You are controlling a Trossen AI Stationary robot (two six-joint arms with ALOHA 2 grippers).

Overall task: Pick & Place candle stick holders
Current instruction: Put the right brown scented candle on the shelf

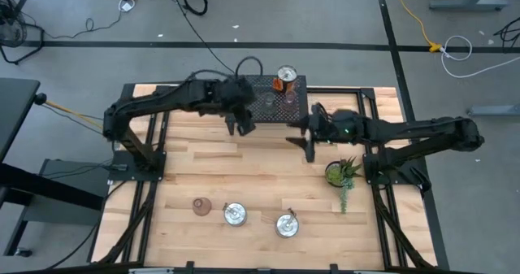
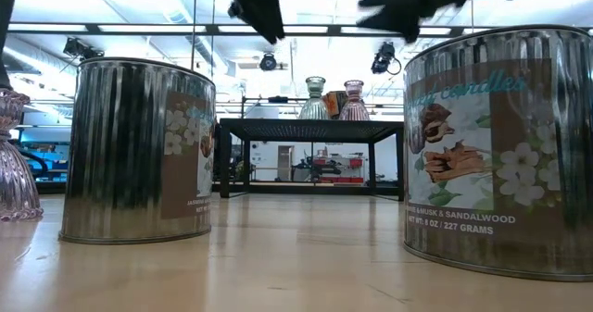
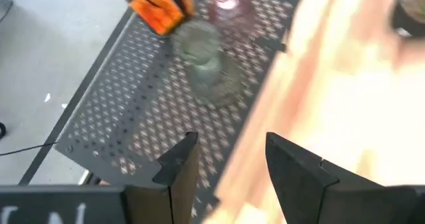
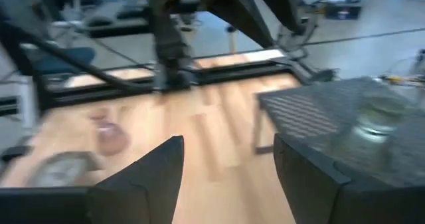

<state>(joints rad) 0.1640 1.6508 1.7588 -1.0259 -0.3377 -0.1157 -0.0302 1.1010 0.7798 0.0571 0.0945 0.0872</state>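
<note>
A pale green holder [image 1: 268, 102] and a pinkish-brown holder [image 1: 290, 97] stand upright on a black perforated stand [image 1: 258, 85] at the table's far middle; both show in the low view [image 2: 315, 97] [image 2: 354, 99]. Another pinkish-brown holder [image 1: 200, 206] stands on the table near the front left. My left gripper [image 1: 240, 126] is open and empty over the stand's near edge, with the green holder [image 3: 202, 58] ahead of it. My right gripper [image 1: 310, 148] is open and empty, in the air just right of the stand.
Two round silvery tins [image 1: 235, 215] [image 1: 286, 223] stand near the front edge, right of the front holder. A third tin with an orange label [image 1: 286, 75] sits on the stand's far side. A small potted plant [image 1: 341, 174] stands at the right. Bare wood lies mid-table.
</note>
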